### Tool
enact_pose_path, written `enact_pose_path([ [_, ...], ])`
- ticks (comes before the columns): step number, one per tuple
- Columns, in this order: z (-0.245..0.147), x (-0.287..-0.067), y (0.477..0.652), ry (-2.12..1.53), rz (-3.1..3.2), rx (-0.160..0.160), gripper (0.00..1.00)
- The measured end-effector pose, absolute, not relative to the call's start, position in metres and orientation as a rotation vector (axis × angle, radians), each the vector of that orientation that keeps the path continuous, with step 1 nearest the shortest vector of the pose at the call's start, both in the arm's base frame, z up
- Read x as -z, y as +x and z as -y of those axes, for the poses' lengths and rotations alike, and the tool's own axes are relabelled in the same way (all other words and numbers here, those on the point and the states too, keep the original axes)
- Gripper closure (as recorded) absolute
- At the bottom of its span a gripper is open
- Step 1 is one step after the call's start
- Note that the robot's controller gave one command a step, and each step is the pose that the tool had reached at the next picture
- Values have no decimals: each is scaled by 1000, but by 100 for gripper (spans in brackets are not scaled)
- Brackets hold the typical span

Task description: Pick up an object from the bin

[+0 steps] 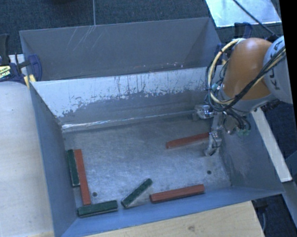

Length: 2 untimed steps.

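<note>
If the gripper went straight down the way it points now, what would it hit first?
Likely the right end of the reddish-brown bar lying at the gripper; otherwise the bin floor beside it. Depth is unclear.

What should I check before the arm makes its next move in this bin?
1. Position of gripper: inside the bin, at its right side: ok.
2. A thing within reach: red-brown bar, its right end at the gripper: ok.
3. That bar lies flat, apart from the other bars: ok.
4. Bar already gripped: cannot tell.
5. Clearance to the right wall: close, not ok.
</note>
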<state>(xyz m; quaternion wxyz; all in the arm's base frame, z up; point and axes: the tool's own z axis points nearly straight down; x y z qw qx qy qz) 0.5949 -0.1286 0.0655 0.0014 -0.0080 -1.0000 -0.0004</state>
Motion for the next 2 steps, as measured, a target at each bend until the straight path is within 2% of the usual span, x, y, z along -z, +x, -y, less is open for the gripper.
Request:
enact_pose_path([
  [1,129,-71,597,-23,3147,-1,100],
  [2,154,-237,612,-108,3153,-5,100],
])
